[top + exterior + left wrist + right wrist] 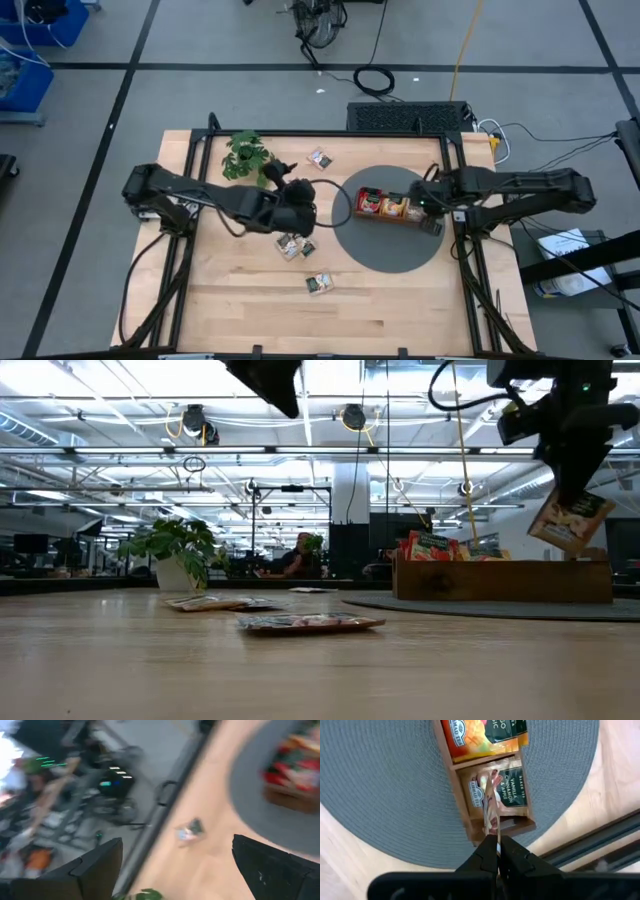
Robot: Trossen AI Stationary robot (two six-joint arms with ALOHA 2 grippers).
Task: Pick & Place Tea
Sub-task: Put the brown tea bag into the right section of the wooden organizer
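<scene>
Four tea sachets lie loose on the counter [240, 300]: one [320, 158] near the far edge, two overlapping ones [291, 246] a little nearer the front than the raised left fingers, and one [320, 284] nearer the front edge. A fifth sachet [491, 807] hangs from the right fingers. More sachets stand packed in the one wooden tray [398, 219], red ones [369, 203] in one end compartment and orange-yellow ones [395, 208] in the middle; their number cannot be counted. The tray rests on one round grey mat [370, 250]. One small potted plant [246, 156] stands at the far left of the counter, beyond the left fingers.

The right gripper [498, 851] hovers above the tray's end compartment, the one nearest the counter's right edge. Its fingers are pressed tight together on the top edge of the pale sachet, which dangles down toward that compartment; another pale sachet [512, 790] already lies flat in it. In the low view the held sachet [571, 520] hangs clear above the tray's rim.

The left gripper [297, 212] is raised over the middle of the counter, just to the side of the mat. Its fingers [95, 867] are spread wide with nothing between them. The far-edge sachet [189, 830] shows ahead of them.
</scene>
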